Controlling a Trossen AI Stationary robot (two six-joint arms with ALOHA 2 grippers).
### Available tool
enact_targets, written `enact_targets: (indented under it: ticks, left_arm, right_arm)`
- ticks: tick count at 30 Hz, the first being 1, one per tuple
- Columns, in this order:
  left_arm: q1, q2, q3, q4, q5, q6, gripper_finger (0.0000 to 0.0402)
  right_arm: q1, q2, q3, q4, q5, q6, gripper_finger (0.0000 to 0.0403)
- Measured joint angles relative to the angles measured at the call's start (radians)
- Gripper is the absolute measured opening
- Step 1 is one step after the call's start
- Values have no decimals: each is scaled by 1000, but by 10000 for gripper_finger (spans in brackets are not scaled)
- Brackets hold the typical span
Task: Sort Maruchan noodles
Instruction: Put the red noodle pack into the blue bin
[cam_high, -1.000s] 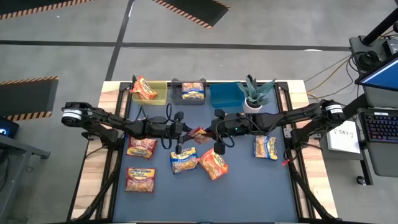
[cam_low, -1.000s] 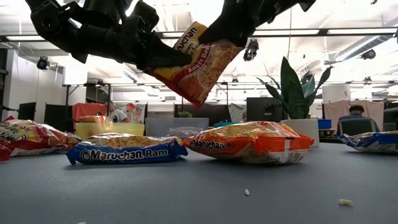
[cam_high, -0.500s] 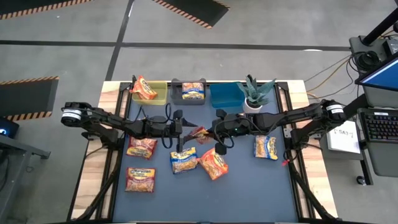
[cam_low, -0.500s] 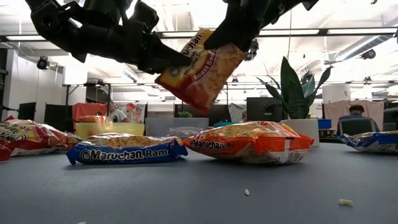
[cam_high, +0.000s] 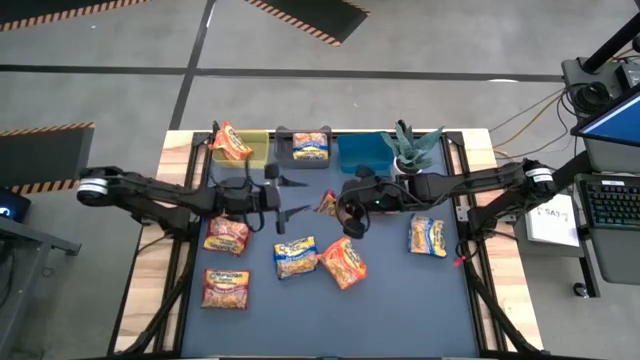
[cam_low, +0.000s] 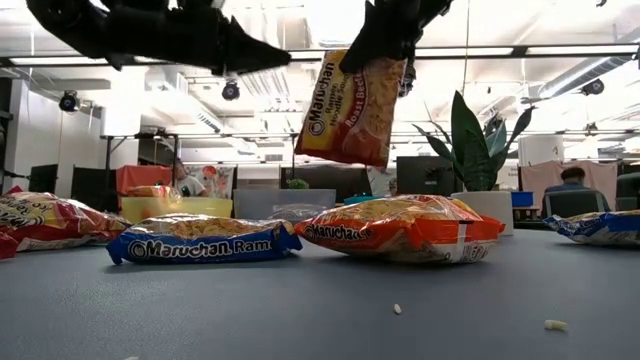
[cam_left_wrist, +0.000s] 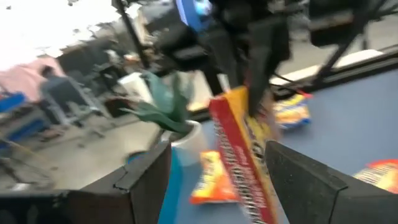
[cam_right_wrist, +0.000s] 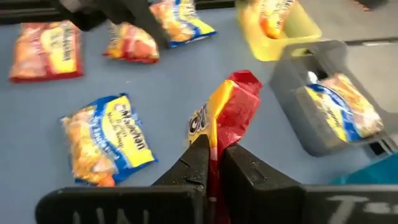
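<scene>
A red-and-yellow Maruchan noodle packet hangs in the air over the middle of the table, with my right gripper shut on it. My left gripper stands open just to the packet's left and touches nothing; in its wrist view the packet shows between its spread fingers, farther off. Several more packets lie flat on the blue mat, among them a yellow-and-blue one and an orange one. At the far edge, one packet lies in the yellow-green bin and another in the grey bin. My right gripper pinches the packet's upper end between its two fingers, near one corner. The fingers come from above and from the table's right. The packet hangs below them nearly upright, clear of the table and of the packets lying under it.
A blue bin and a potted plant stand at the far edge, right of the grey bin. More packets lie at the left, near left and right. Small crumbs dot the mat.
My left gripper has opened, let go of the red packet and drawn back toward the table's left edge. The packet, held slanting between both grippers before, has swung nearly upright and hangs from my right gripper alone.
</scene>
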Motion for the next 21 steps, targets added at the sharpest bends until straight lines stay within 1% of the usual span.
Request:
enact_targets:
  ticks: [3,5,10,14,17,21]
  left_arm:
    - [1,-65,0,-23,-24,38,242]
    - [5,-109,0,-26,-25,57,242]
    - [21,-203,0,-27,-26,65,242]
    - [40,-250,0,-26,-31,81,239]
    - [46,-272,0,-13,-93,92,236]
    - [48,-280,0,-7,-169,93,230]
  right_arm:
    - [-7,0,0,-20,99,60,10]
    - [-30,0,4,-38,126,86,9]
    - [-110,2,59,-76,136,109,9]
    - [-197,13,112,-118,138,97,8]
    - [-270,18,142,-144,143,92,8]
    - [-370,35,148,-141,144,111,8]
